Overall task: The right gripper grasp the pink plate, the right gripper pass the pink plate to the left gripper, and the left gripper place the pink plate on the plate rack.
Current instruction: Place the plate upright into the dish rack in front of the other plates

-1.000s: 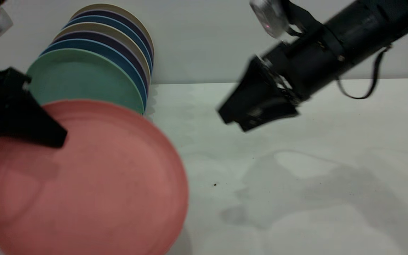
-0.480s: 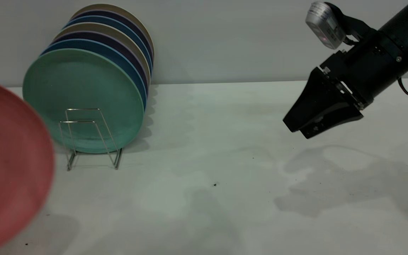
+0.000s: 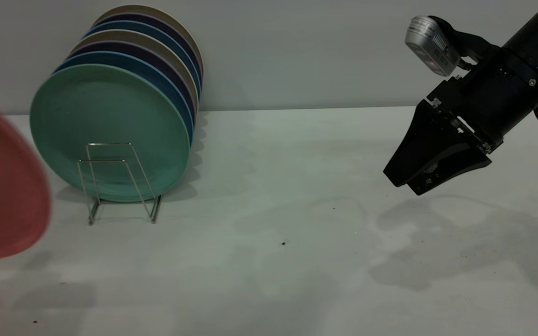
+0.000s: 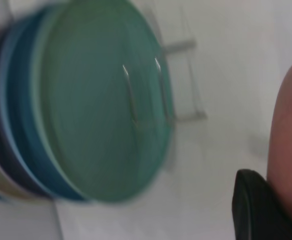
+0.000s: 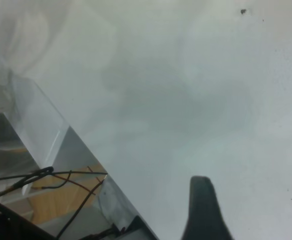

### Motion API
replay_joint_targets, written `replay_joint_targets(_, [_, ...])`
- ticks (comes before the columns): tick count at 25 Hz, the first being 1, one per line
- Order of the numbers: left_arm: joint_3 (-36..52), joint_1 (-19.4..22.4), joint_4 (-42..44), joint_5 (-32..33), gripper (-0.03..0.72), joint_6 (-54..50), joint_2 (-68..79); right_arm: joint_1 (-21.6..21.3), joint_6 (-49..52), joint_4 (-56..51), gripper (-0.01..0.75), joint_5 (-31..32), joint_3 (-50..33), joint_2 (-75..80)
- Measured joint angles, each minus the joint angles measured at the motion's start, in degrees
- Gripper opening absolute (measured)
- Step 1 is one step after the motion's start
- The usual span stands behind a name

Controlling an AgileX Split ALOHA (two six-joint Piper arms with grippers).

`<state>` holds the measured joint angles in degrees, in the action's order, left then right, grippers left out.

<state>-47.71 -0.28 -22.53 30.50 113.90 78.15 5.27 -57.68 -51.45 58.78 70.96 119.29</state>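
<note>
The pink plate (image 3: 3, 186) hangs tilted in the air at the far left edge of the exterior view, partly cut off, left of the plate rack (image 3: 119, 182). My left gripper (image 4: 272, 181) is shut on the plate's rim (image 4: 291, 135). One black finger (image 4: 251, 205) shows in front of the plate and the other is hidden behind it. The rack's two front wire loops stand free before a green plate (image 3: 110, 126). My right gripper (image 3: 404, 181) hovers open and empty above the table at the right; a single finger (image 5: 202, 210) shows in its wrist view.
Behind the green plate (image 4: 105, 100) the rack holds several more upright plates (image 3: 157, 51) in blue, dark and beige. The white table (image 3: 273, 210) ends at a grey wall behind. The table's edge (image 5: 60, 135) and wires below it show in the right wrist view.
The pink plate, held by the left gripper, swung left and up, uncovering the rack. The right gripper drew back to the right and dropped slightly.
</note>
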Motion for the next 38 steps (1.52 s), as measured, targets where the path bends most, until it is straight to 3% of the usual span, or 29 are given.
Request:
replay_joint_targets(4, [-0.61, 0.0, -4.4, -0.68, 0.093, 6.15, 2.89, 0.0, 0.77, 0.8, 0.525, 0.0, 0.0, 0.0])
replay_joint_targets(10, [-7.56, 0.0, -5.31, -1.73, 0.093, 4.52, 6.68, 0.0, 0.76, 1.02, 0.525, -0.24, 0.0, 0.0])
replay_joint_targets(15, [-17.0, 0.0, -5.31, 4.47, 0.093, -1.92, 12.02, 0.0, 0.76, 1.02, 0.525, -0.57, 0.0, 0.0])
replay_joint_targets(24, [-28.48, 0.0, -2.54, 9.01, 0.093, -5.35, 18.57, 0.0, 0.82, 1.03, 0.525, -2.29, 0.0, 0.0])
replay_joint_targets(33, [-31.1, -4.45, -2.48, 6.95, 0.093, -1.33, 21.67, 0.0, 0.82, 1.03, 0.525, -2.48, 0.0, 0.0])
replay_joint_targets(38, [-31.11, -4.69, -2.54, 4.65, 0.093, -1.16, 22.4, 0.0, 0.82, 1.03, 0.525, -2.48, 0.0, 0.0])
